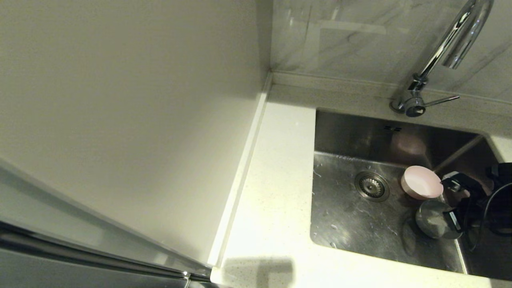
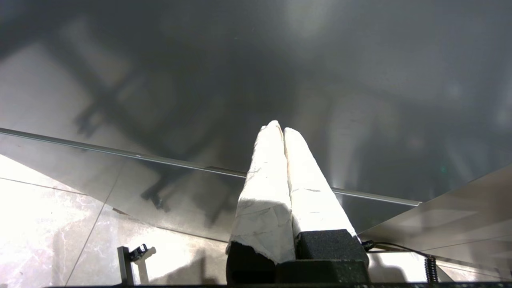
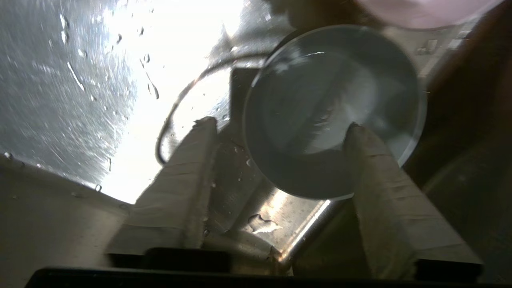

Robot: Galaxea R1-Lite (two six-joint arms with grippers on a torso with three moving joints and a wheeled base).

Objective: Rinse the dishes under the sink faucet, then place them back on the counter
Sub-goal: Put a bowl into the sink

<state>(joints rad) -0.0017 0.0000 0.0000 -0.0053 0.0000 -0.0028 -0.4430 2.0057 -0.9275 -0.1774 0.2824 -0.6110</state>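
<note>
Two dishes are in the steel sink (image 1: 348,216). The pale pink bowl (image 1: 422,182) rests tilted near the basin's right wall, and its rim shows at the edge of the right wrist view (image 3: 420,12). In front of it sits the blue-grey bowl (image 1: 434,219) (image 3: 332,108). My right gripper (image 1: 451,202) (image 3: 280,123) is open astride that bowl's wall, one finger (image 3: 360,160) inside the bowl and the other (image 3: 192,160) outside it. The lilac plate is out of view. The chrome faucet (image 1: 448,52) stands behind the sink, and I see no water running. My left gripper (image 2: 283,128) is shut and empty.
The white counter (image 1: 276,180) runs along the sink's left and front. A beige wall panel (image 1: 128,112) stands to its left. The drain strainer (image 1: 372,186) is mid-basin, the faucet lever (image 1: 442,100) points right, and water drops lie on the sink floor. The left gripper faces a dark glossy panel above floor tiles.
</note>
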